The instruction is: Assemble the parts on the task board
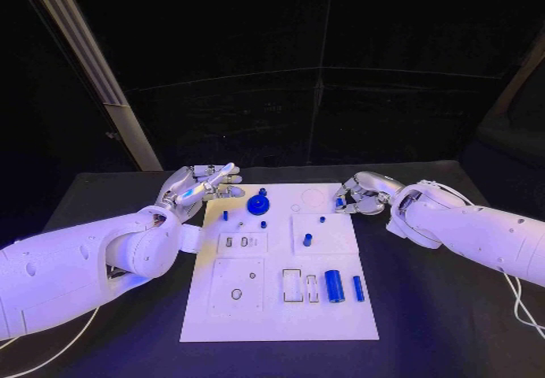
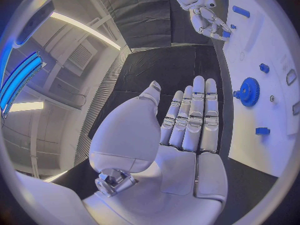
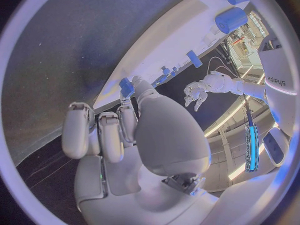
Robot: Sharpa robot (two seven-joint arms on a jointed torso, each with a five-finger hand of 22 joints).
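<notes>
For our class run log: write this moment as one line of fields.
left hand: open, beside task board | right hand: pinching small blue part at board edge | gear: on board

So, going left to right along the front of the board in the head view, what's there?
Small ring → two empty slots → thick blue cylinder → thin blue rod, all on the white board.
</notes>
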